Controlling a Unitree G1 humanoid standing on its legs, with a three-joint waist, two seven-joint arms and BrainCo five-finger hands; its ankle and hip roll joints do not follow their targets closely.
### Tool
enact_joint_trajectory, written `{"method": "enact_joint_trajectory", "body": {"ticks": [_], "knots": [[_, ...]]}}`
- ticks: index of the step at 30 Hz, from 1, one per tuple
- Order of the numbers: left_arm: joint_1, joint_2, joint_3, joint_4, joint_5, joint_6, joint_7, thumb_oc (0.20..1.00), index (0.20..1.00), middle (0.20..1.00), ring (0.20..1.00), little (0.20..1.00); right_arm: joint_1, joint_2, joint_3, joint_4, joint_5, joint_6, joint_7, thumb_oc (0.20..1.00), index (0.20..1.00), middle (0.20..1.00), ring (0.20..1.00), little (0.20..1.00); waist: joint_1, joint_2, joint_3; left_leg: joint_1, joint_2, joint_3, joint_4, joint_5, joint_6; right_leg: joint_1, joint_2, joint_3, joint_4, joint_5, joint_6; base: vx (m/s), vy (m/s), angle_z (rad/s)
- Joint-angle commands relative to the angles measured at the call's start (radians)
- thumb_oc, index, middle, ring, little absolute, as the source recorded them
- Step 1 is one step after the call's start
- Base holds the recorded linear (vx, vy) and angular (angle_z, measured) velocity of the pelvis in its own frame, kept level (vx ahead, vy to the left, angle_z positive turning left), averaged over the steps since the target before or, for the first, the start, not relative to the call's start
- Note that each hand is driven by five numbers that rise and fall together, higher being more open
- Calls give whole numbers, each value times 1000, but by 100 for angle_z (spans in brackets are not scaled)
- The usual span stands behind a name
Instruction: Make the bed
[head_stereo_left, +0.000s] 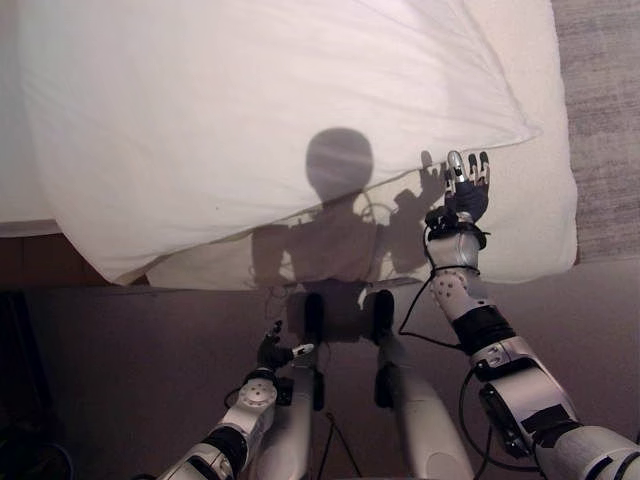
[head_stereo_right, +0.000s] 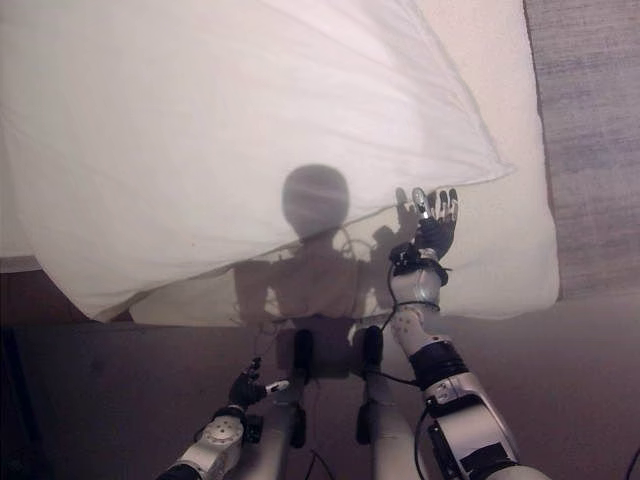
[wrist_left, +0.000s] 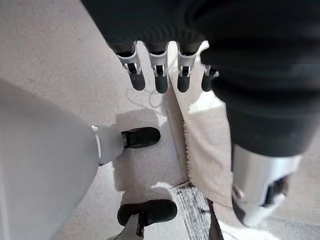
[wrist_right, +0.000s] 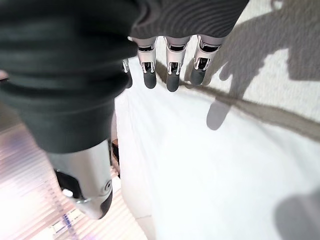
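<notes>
A large white duvet (head_stereo_left: 250, 120) lies spread over the bed (head_stereo_left: 545, 215), slanting across it so that 1 pointed corner (head_stereo_left: 525, 130) reaches toward the bed's right side. Along the near edge and the right side of the bed, a cream, finely textured cover (head_stereo_right: 500, 260) is left bare below and beyond the duvet's slanted hem. At the duvet's other low corner (head_stereo_left: 105, 268), on the left, the fabric hangs past the bed's near edge over a dark reddish-brown strip (head_stereo_left: 40, 260).

The right hand (head_stereo_left: 466, 190) is raised over the bare cream cover, just below the duvet's hem and close to the pointed corner. Its fingers (wrist_right: 172, 80) are straight and spread apart, holding nothing; in the right wrist view their dark tips sit right at the line where the white duvet meets the cream cover, though contact cannot be judged.

The left hand (head_stereo_left: 272, 352) hangs low, well short of the bed's near edge, above the grey carpeted floor (head_stereo_left: 130, 380). Its fingers (wrist_left: 161, 75) are relaxed and apart, empty. In the left wrist view a pale fringed cloth edge (wrist_left: 205, 150) shows beyond them, hanging down the bed's near side.

To the right of the bed runs a grey woven rug (head_stereo_left: 600, 120).
</notes>
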Motion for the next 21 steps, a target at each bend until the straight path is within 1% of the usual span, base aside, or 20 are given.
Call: {"method": "enact_joint_trajectory", "body": {"ticks": [1, 3, 6, 8, 9, 15, 17, 21], "knots": [[-5, 4, 11, 22, -16, -20, 9, 1000, 1000, 1000, 1000, 1000, -90, -12, -39, 18, 51, -48, 34, 1000, 1000, 1000, 1000, 1000, 17, -58, 2, -15, -46, 4, -5, 9, 19, -19, -55, 37, 101, -59, 120, -6, 1, -8], [-6, 3, 10, 26, -18, -20, 7, 1000, 1000, 1000, 1000, 1000, -105, -13, -42, 40, 74, -50, 43, 1000, 1000, 1000, 1000, 1000, 19, -57, 2, -16, -46, 4, -5, 9, 19, -20, -55, 38, 102, -60, 120, -3, 2, -6], [-5, 4, -2, 24, -33, -15, 3, 1000, 1000, 1000, 1000, 1000, -184, -14, -70, 144, 203, -56, 71, 1000, 1000, 1000, 1000, 1000, 29, -51, 2, -24, -47, 1, -6, 10, 17, -28, -56, 37, 101, -59, 119, 7, -1, -7], [-7, 5, -4, 27, -37, -12, -2, 1000, 1000, 1000, 1000, 1000, -203, -20, -73, 173, 233, -52, 85, 1000, 1000, 1000, 1000, 1000, 32, -50, 2, -28, -48, 0, -7, 10, 17, -31, -55, 36, 101, -59, 119, 0, 0, 0], [-6, 5, -10, 26, -42, -9, -9, 1000, 1000, 1000, 1000, 1000, -242, -30, -84, 223, 287, -45, 102, 1000, 1000, 1000, 1000, 1000, 39, -47, 2, -34, -49, 0, -8, 11, 16, -36, -56, 34, 100, -58, 120, 0, 0, 0], [-7, 14, -16, 14, -54, -8, -24, 1000, 1000, 1000, 1000, 1000, -319, -82, -71, 296, 322, -13, 131, 1000, 1000, 1000, 1000, 1000, 54, -43, 3, -63, -49, -6, -8, 15, 17, -64, -57, 28, 99, -50, 125, 0, 0, 0], [-5, 20, -17, 4, -58, -11, -33, 1000, 1000, 1000, 1000, 1000, -354, -114, -58, 329, 322, 5, 141, 1000, 1000, 1000, 1000, 1000, 63, -40, 3, -80, -50, -9, -8, 18, 16, -81, -57, 24, 101, -48, 126, 3, -2, 3], [-6, 26, -22, -12, -65, -16, -40, 1000, 1000, 1000, 1000, 1000, -385, -137, -45, 347, 320, 20, 152, 1000, 1000, 1000, 1000, 1000, 70, -37, 3, -102, -50, -13, -9, 24, 14, -98, -58, 17, 101, -48, 127, 7, -10, 5]]}}
